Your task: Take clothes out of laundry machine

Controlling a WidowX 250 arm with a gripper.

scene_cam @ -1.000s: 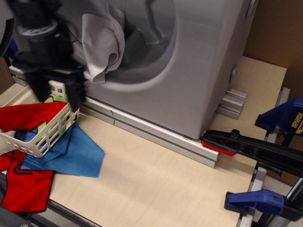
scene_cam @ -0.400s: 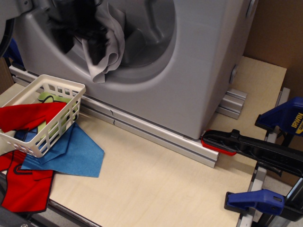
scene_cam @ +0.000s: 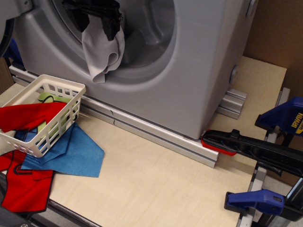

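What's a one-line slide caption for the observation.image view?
Black gripper at the drum mouth of the laundry machine, over grey clothes draped on its rim.

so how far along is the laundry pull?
Done: gripper is at the washer drum opening, over the grey cloth. In hand: fingers sit on the cloth's top edge; they are open, not holding it. Left: the cloth hangs over the drum lip, not out yet; the basket holds only other garments.

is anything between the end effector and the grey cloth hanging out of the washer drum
Nothing visible. The end effector is already at the top of the grey cloth, at the laundry machine drum opening. Its fingers are open, not closed on the fabric. The cloth hangs over the drum lip.
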